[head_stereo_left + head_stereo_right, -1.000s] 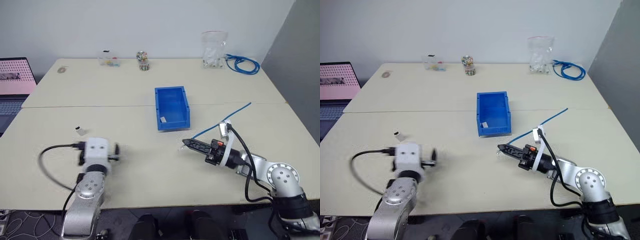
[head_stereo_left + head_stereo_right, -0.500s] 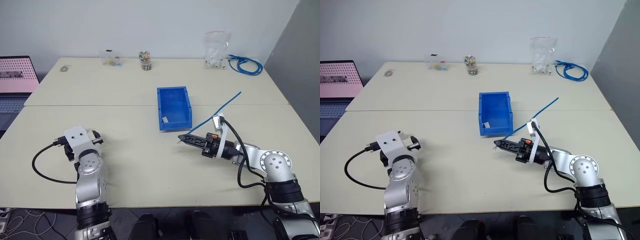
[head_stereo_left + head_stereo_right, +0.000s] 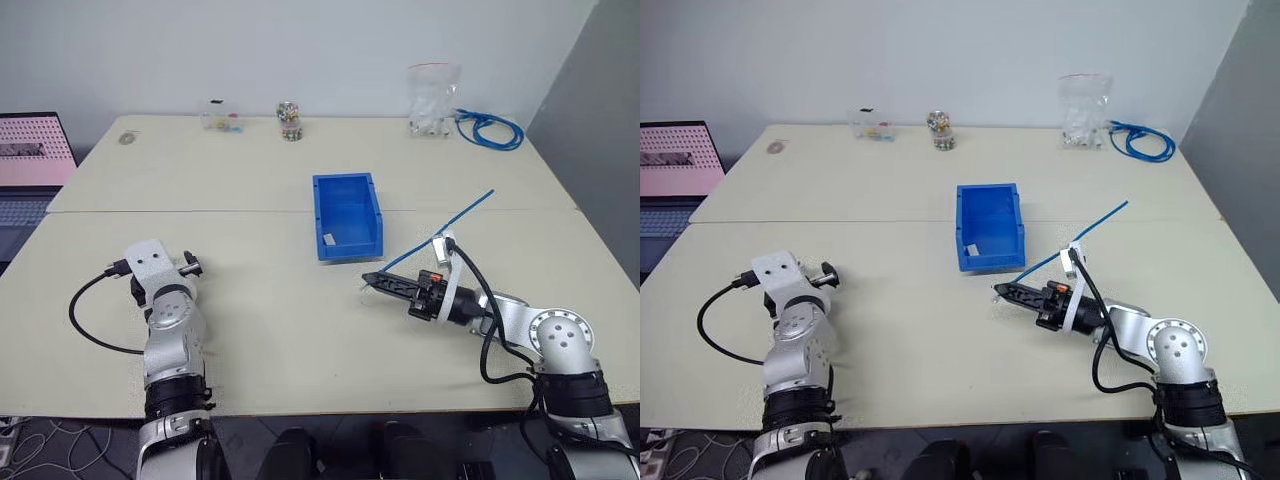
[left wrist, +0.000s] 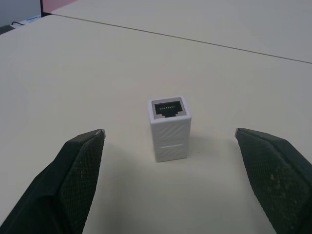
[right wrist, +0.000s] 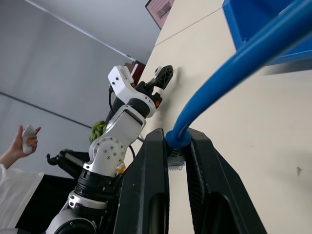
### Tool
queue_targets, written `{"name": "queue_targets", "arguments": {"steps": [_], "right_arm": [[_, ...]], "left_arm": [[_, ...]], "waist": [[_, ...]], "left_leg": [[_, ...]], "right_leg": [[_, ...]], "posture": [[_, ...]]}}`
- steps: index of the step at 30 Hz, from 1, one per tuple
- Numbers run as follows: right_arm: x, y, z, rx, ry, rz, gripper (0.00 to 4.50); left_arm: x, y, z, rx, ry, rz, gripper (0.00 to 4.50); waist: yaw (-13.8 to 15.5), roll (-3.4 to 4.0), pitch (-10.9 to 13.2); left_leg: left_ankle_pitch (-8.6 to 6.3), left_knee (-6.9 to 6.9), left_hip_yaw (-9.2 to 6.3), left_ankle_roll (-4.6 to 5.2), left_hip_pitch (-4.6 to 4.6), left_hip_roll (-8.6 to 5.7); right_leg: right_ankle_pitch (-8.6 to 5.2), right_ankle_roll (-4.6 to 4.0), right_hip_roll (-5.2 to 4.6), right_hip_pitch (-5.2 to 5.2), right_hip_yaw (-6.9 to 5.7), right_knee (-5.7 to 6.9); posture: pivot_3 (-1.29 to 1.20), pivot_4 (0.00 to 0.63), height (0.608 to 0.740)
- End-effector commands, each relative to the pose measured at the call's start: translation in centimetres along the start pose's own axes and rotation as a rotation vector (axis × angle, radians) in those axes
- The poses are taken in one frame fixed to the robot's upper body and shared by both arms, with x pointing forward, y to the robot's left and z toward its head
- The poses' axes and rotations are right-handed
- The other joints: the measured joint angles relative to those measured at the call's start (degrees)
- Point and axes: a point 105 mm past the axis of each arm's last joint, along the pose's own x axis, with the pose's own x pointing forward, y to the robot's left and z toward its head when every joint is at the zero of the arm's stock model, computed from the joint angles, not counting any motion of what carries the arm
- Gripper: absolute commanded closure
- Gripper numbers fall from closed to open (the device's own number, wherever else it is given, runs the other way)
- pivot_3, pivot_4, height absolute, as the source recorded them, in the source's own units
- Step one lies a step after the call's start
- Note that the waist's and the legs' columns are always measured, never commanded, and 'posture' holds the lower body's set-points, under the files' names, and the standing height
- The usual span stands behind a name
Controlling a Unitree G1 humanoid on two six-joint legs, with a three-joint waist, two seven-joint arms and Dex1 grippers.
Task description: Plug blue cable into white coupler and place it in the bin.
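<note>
The white coupler (image 4: pixel 170 139) stands upright on the table with its dark socket face up, just beyond and between the wide-apart fingers (image 4: pixel 80 161) of my left gripper (image 3: pixel 189 265), which is open and not touching it. My right gripper (image 3: pixel 373 281) hovers low over the table in front of the bin, shut on the blue cable (image 3: pixel 450 225) close to its plug end. The cable's free length rises back and to the right. In the right wrist view the cable (image 5: pixel 219 83) sits clamped between the fingers. The blue bin (image 3: pixel 343 181) stands at mid-table.
A laptop (image 3: pixel 30 160) sits at the far left edge. Along the back stand a small clear box (image 3: pixel 220 117), a little jar (image 3: pixel 290 122), a bag of white pieces (image 3: pixel 428 100) and a coiled blue cable bundle (image 3: pixel 487 128). A person's hand (image 5: pixel 27 139) shows beyond the table.
My left arm has reached forward and to the left and rolled, so its open fingers now flank the coupler. The right gripper has kept its hold on the cable. The head camera has shifted a little.
</note>
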Motion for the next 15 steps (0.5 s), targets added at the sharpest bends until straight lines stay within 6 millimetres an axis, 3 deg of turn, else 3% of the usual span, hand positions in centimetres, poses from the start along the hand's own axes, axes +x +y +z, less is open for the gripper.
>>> {"name": "queue_targets", "arguments": {"steps": [1, 3, 15], "right_arm": [[-0.3, 1.15, 0.59, -0.027, -0.028, 0.03, 4.3], [-0.31, 1.03, 0.65, -0.027, -0.032, 0.022, 4.3], [-0.62, 0.48, 0.79, 0.004, -0.064, -0.003, 4.3]], "left_arm": [[0.56, 0.75, 1.65, -0.019, -0.053, 0.009, 0.02], [0.72, 0.93, 1.72, -0.019, -0.053, 0.014, 0.02], [1.39, 1.25, 2.38, -0.029, -0.071, 0.009, 2.74]], "waist": [[-0.01, 0.0, 0.0], [0.0, 0.0, 0.0], [0.01, 0.0, 0.0]], "left_leg": [[0.0, 0.0, -0.02, 0.0, 0.0, 0.01], [0.0, -0.01, -0.06, 0.0, 0.0, 0.02], [0.0, -0.01, -0.04, 0.0, 0.0, 0.0]], "right_leg": [[0.0, 0.0, 0.0, 0.0, 0.0, 0.0], [0.0, 0.0, 0.0, 0.0, -0.01, 0.0], [0.0, 0.0, -0.01, 0.0, 0.0, 0.0]], "posture": [[0.0, 0.15, 0.74], [0.0, 0.15, 0.74], [0.0, 0.15, 0.74]]}}
